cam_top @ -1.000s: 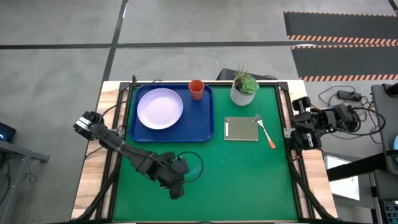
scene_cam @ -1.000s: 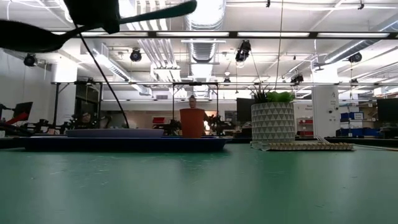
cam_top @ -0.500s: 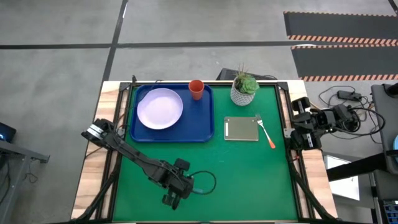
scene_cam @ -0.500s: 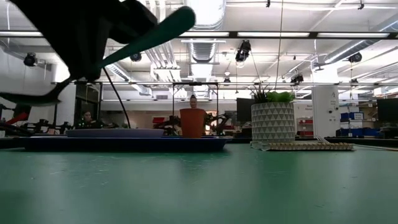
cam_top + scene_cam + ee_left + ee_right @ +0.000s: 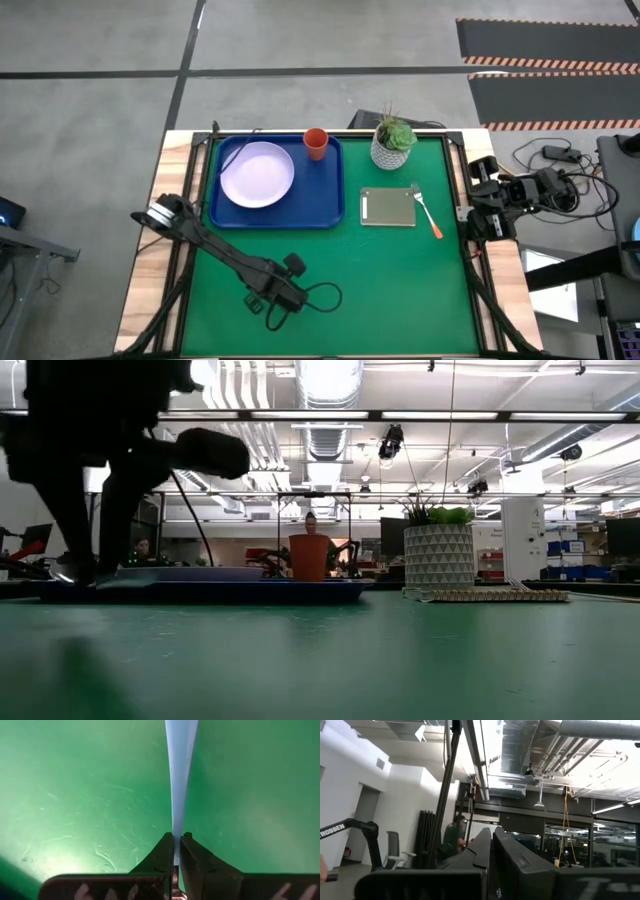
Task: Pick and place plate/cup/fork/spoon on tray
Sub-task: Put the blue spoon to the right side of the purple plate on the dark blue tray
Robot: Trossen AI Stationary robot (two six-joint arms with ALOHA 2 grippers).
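My left gripper (image 5: 176, 837) hangs low over the green mat near the table's near edge (image 5: 270, 300), pointing down and shut on the spoon (image 5: 180, 770), of which only the light blue handle shows. The pale plate (image 5: 257, 174) lies flat on the blue tray (image 5: 330, 205). The orange-red cup (image 5: 316, 143) stands in the tray's far right corner. The orange-handled fork (image 5: 428, 213) lies on the mat. My right gripper (image 5: 491, 832) waits shut at the table's right edge, pointing up into the room. My left gripper pinches the narrow part of the spoon's handle (image 5: 176, 826) between its two fingers, from above, pointing down and lying across the handle. The handle runs out past the fingertips, widening toward its free end (image 5: 181, 735). The gripper hides the spoon's bowl. In the low view the fingers (image 5: 75, 565) end short of the mat.
A grey-green square pad (image 5: 388, 207) lies on the mat beside the fork. A white pot with a green plant (image 5: 393, 145) stands at the far edge, right of the tray. Bare green mat spreads between my left gripper and the tray.
My left gripper has come down toward the mat, drifted a little toward the table's near edge and rolled about its own line. It has stayed shut on the spoon, which has swung round with it.
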